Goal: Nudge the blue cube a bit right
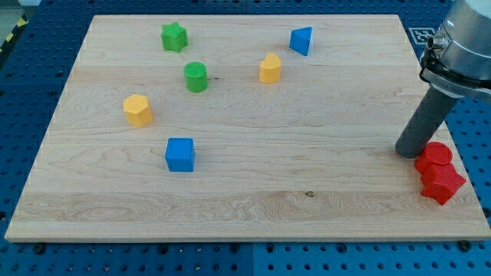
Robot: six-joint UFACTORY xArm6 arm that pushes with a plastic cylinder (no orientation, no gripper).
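Camera view: no claw, only my tip (pixel 406 152), at three o'clock from blue cube (pixel 180 154); I'd circle to its nine o'clock side, push gently.

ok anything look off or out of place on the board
Nothing damaged or spilled. The one oddity: two red blocks sit crowded together at the board's right edge, right beside my tip. The blue cube lies far to the view's left, untouched.

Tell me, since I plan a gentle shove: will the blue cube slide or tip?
The blue cube sits flat and squat, so it will probably slide, not tip. An off-centre push may turn it. My tip is far off, at the view's right.
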